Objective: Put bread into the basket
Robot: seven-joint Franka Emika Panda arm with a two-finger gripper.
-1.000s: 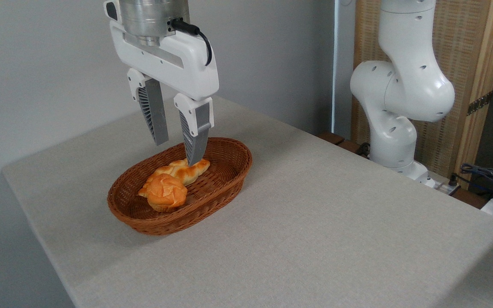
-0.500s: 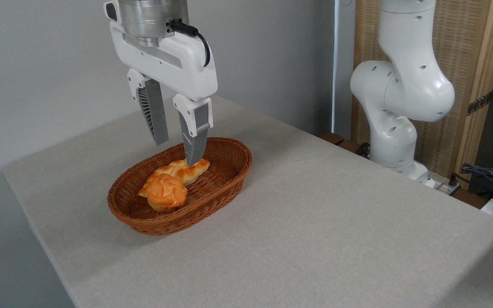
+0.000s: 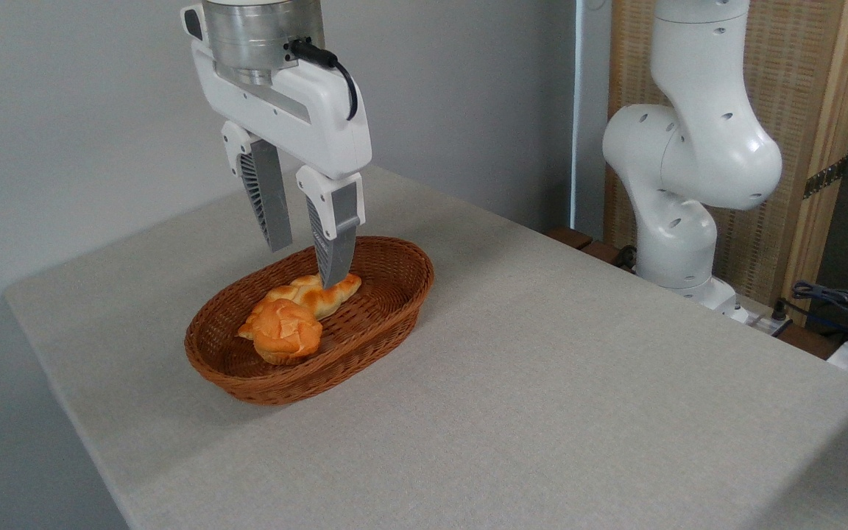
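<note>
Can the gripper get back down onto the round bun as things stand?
Probably yes. The gripper hangs open and empty above the basket; the bun lies uncovered on top, leaning against the braided loaf. Nothing sits over it.

1. We count one basket (image 3: 387, 294) on the bench (image 3: 542, 383).
2. We count two breads inside it: one round bun (image 3: 284, 331) and one braided loaf (image 3: 324, 291).
3. We count one end effector (image 3: 308, 258) with two fingers.

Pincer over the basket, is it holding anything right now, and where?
Nothing. The pincer is open and empty; the round bun lies in the basket.
</note>
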